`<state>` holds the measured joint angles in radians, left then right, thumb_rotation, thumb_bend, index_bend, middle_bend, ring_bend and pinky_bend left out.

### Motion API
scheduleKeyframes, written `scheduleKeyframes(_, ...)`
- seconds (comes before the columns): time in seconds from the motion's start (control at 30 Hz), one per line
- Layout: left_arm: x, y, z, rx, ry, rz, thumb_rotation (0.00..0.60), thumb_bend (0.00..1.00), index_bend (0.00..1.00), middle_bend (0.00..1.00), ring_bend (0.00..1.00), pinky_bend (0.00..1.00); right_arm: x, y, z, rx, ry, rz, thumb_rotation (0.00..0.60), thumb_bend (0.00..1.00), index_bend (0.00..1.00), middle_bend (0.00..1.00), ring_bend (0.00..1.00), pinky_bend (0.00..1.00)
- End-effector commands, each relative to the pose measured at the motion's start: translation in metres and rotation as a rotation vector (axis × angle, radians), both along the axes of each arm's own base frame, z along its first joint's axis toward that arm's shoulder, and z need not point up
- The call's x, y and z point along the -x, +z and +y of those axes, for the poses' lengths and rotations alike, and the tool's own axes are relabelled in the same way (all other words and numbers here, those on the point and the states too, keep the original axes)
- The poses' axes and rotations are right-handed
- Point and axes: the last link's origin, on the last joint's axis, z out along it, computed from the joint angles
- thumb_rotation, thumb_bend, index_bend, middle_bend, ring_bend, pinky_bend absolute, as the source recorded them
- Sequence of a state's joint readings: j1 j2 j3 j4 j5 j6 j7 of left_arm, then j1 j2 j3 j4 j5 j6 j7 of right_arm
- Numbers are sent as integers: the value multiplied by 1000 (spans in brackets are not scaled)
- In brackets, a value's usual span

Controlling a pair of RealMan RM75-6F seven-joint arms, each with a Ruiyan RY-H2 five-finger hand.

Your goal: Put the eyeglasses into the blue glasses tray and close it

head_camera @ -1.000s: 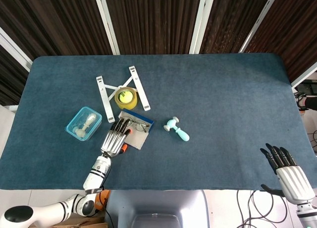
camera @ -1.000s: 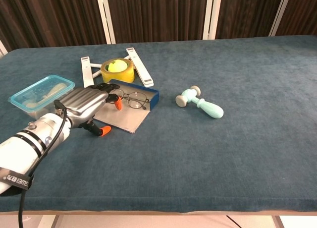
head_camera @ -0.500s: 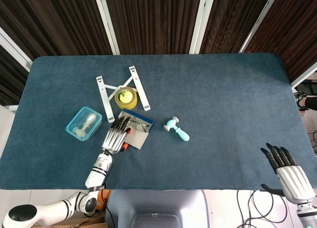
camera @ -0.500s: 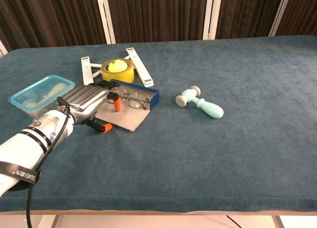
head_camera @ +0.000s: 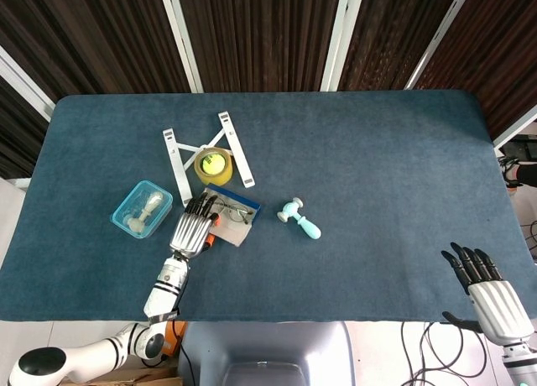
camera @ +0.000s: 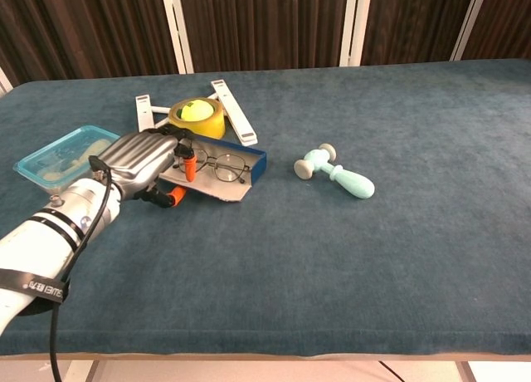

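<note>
Nearest the robot, the right hand (head_camera: pixel 489 292) hangs off the near right edge of the table (head_camera: pixel 377 159), fingers straight and apart, holding nothing, well apart from everything the task concerns. The left hand (camera: pixel 143 164) is the one at work: it lies palm down at the near left end of the blue glasses tray (camera: pixel 222 173), its fingers bent over that end with orange tips showing beneath, touching the grey lid flap (camera: pixel 217 189). Whether it actually grips the flap or only presses on it, I cannot tell from either view. The eyeglasses (camera: pixel 217 165) already lie inside the tray, just beyond and to the right of the left hand's fingers, their long axis running along the tray, roughly left to right and angling slightly toward the robot at the right end. So the placing looks done, and closing is what remains; the flap lies toward the robot from the glasses, so the left hand, by far the nearer, would likely have to fold it up and away over them. Left of the tray sits a clear blue-lidded box (camera: pixel 60 155); just behind it a yellow tape roll (camera: pixel 197 116) rests within a white folding stand (camera: pixel 233 110); to the right lies a pale turquoise massager (camera: pixel 336 172). No brand, label or writing is readable on any of them.
</note>
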<state>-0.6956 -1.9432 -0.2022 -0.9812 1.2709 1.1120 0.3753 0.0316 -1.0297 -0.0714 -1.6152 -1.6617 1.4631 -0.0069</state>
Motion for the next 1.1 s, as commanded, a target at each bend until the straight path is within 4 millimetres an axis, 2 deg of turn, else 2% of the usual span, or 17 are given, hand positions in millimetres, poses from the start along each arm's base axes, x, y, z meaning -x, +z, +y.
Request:
scheduleKeyframes(0.03, 0, 0, 0, -14, -10, -11, 600, 425, 539, 134, 70, 144, 0, 0, 0, 1, -1, 0, 600, 182, 0, 0, 0, 0)
scheduleKeyframes(0.47, 5, 2, -6, -43, -62, -41, 600, 475, 656, 168, 79, 143, 0, -1, 0, -5, 1, 4, 600, 182, 0, 0, 0, 0)
scheduleKeyframes(0.63, 7, 19, -19, -45, -97, -87, 600, 476, 668, 167, 77, 140, 0, -1, 0, -6, 2, 5, 600, 182, 0, 0, 0, 0)
scheduleKeyframes(0.93, 14, 57, -33, -20, -39, -106, 600, 472, 669, 153, 71, 134, 0, -2, 0, -5, 1, 12, 600, 182, 0, 0, 0, 0)
scheduleKeyframes(1.1, 10, 65, -32, -16, -19, -91, 600, 471, 668, 151, 69, 132, -2, -4, 1, -10, 3, 14, 600, 182, 0, 0, 0, 0)
